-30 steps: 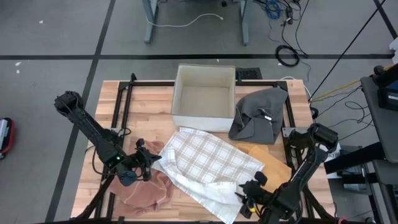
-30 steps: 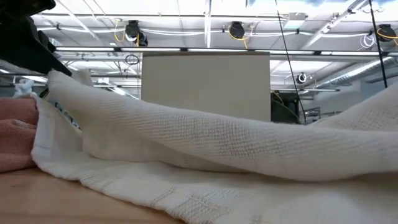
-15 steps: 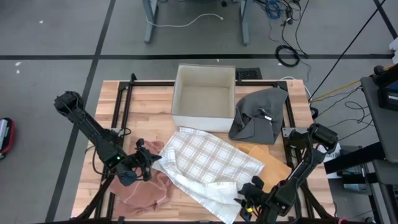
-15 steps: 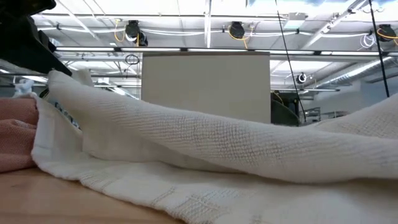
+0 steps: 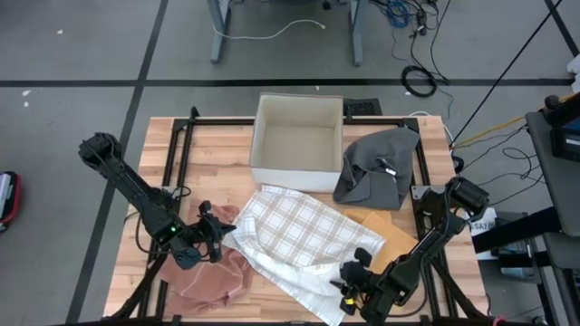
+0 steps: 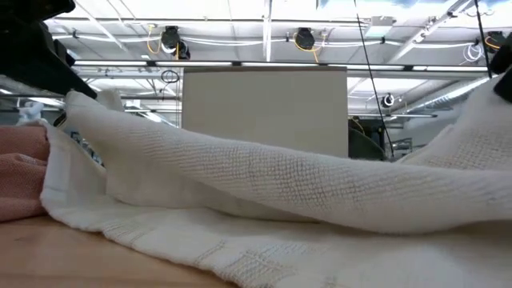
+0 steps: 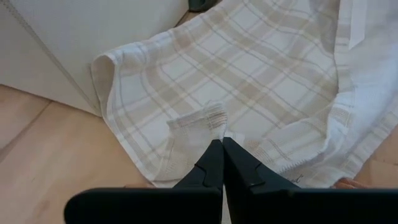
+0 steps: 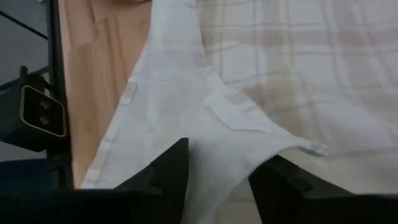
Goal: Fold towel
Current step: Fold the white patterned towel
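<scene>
The white towel with beige checks (image 5: 304, 240) lies spread and rumpled on the wooden table (image 5: 217, 149), in front of the white box. My left gripper (image 5: 220, 237) is shut on its left corner, which it holds up off the table (image 6: 84, 100). My right gripper (image 5: 349, 281) is at the towel's near right part, with bunched cloth between its fingers (image 8: 217, 168). In the low view the towel (image 6: 264, 184) sags between the two raised ends. My left gripper pinches the towel's hemmed left corner (image 7: 214, 121) between its two shut fingers, slanting down from the table's left. The corner is lifted and the cloth beyond it lies on the table. My right gripper holds a bunched fold near the towel's near right edge (image 8: 214, 134) between its fingers (image 8: 171, 171), slanting down from the table's right. Creases run out from the hold, and the cloth rises toward it (image 6: 480, 120).
A white open box (image 5: 297, 143) stands behind the towel. A grey cloth (image 5: 376, 167) lies at its right, a pink cloth (image 5: 208, 276) under the towel's near left, a tan cloth (image 5: 399, 237) under its right. Bare wood shows at the far left.
My right gripper has gone down and toward the table's left, along the towel's near right part. In the low view the towel's right end now comes further into view than before. The left end has stayed where it was.
</scene>
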`<action>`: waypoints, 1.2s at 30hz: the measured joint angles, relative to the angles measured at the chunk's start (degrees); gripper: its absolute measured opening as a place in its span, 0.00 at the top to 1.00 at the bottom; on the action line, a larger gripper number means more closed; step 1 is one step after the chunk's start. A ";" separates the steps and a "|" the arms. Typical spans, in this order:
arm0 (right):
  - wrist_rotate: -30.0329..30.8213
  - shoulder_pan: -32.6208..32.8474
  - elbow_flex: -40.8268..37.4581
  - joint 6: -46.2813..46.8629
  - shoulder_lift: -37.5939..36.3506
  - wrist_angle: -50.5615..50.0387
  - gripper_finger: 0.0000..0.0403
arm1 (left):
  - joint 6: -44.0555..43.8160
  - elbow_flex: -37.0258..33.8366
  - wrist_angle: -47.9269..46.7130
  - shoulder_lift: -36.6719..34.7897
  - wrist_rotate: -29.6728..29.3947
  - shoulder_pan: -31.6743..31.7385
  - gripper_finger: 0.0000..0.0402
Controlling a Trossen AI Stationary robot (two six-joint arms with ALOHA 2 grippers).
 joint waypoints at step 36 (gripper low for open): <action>12.38 9.70 21.77 -52.33 3.65 -22.64 1.00 | 4.13 -0.05 -5.44 0.00 -3.22 7.14 1.00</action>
